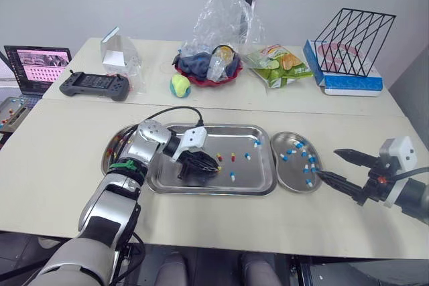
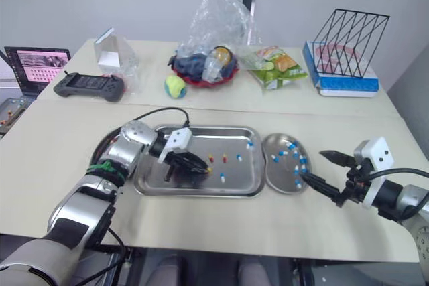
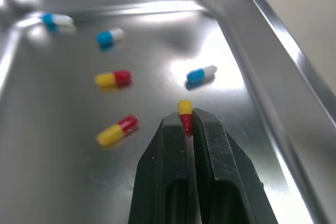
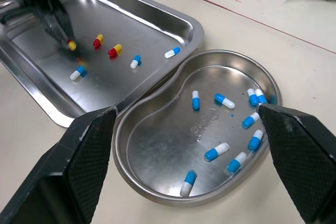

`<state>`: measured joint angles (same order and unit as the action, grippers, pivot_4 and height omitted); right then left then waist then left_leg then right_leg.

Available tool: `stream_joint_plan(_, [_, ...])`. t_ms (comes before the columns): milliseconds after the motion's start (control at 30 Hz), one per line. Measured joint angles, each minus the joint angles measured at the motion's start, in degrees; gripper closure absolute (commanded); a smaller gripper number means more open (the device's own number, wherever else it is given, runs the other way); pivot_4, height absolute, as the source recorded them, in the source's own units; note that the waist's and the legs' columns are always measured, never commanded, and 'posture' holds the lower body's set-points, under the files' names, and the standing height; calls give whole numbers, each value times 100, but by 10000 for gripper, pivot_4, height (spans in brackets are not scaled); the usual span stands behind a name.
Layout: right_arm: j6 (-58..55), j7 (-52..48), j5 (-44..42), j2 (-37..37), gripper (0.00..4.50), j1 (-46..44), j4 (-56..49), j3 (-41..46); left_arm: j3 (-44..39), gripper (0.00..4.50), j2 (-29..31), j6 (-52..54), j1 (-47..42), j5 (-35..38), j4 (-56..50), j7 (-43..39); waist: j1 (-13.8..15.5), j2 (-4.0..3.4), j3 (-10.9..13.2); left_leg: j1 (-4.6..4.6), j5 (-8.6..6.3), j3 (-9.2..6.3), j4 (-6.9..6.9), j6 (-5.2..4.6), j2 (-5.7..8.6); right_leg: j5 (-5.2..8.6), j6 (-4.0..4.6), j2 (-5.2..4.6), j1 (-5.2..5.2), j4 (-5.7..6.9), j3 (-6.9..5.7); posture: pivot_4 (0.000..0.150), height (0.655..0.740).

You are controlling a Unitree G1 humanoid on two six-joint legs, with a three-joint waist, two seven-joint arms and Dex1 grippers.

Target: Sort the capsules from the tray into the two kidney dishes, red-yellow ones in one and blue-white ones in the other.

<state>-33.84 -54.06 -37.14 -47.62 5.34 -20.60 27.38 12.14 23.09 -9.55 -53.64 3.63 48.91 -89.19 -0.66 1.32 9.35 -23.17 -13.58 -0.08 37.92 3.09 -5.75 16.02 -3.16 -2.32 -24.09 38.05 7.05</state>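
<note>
A steel tray (image 1: 263, 185) lies in the middle of the near table. My left gripper (image 1: 216, 167) is down in it, shut on a red-yellow capsule (image 3: 185, 116) that stands up between the fingertips. Loose in the tray are two red-yellow capsules (image 3: 113, 78) and three blue-white capsules (image 3: 201, 74). The right kidney dish (image 1: 291, 172) touches the tray's right edge and holds several blue-white capsules (image 4: 217, 151). My right gripper (image 1: 328, 163) hovers open just right of that dish. The left kidney dish (image 1: 107, 155) is partly hidden behind my left arm.
The back table holds a game controller (image 1: 94, 85), a tennis ball (image 1: 179, 86), a red bowl (image 1: 208, 75) under a plastic bag, a snack bag (image 1: 278, 65) and a black wire rack (image 1: 354, 41). A black cable (image 1: 175, 110) loops behind the tray.
</note>
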Motion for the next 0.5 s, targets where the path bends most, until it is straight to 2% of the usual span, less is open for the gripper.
stream_joint_plan(300, [31,-253,39,-157,0,-503,385,-349,-756,44805,1578,565,-370,236,61,46,-30,-1,0,2,1,-3,-1,-1,0,1,-1,0,-1,1,-3,1500,7180])
stream_joint_plan(500, [107,-393,102,-167,0,-770,609,-593,-1146,44805,2340,764,184,317,-70,203,-8,-3,-1,2,1,-3,-1,0,-1,1,-1,0,-2,2,-5,1500,7180])
